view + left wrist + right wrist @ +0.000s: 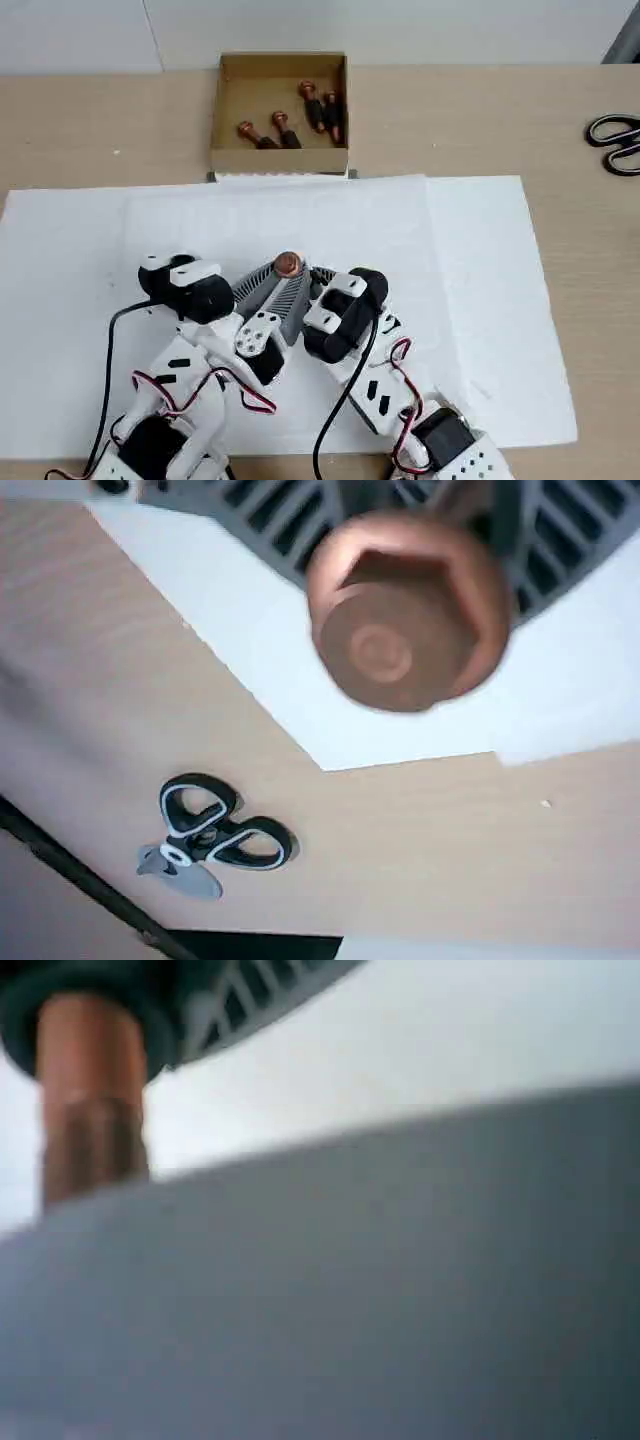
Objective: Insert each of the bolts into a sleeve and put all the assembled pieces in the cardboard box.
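Note:
A copper bolt (288, 264) stands head up over the white sheet, where both grippers meet. My left gripper (272, 280) comes in from the left and is shut on the bolt; in the left wrist view its hex head (405, 620) sits between grey slotted fingers (250, 520). My right gripper (306, 285) closes in from the right on a dark sleeve (320, 275) that is mostly hidden. The bolt's shaft (92, 1110) runs down behind a grey finger (400, 1290) in the right wrist view. Several assembled pieces (320, 108) lie in the cardboard box (280, 158).
A white paper sheet (450, 300) covers the near half of the wooden table. Black-handled scissors (615, 143) lie at the far right edge; the scissors (210, 830) also appear in the left wrist view. The box stands just beyond the sheet's far edge.

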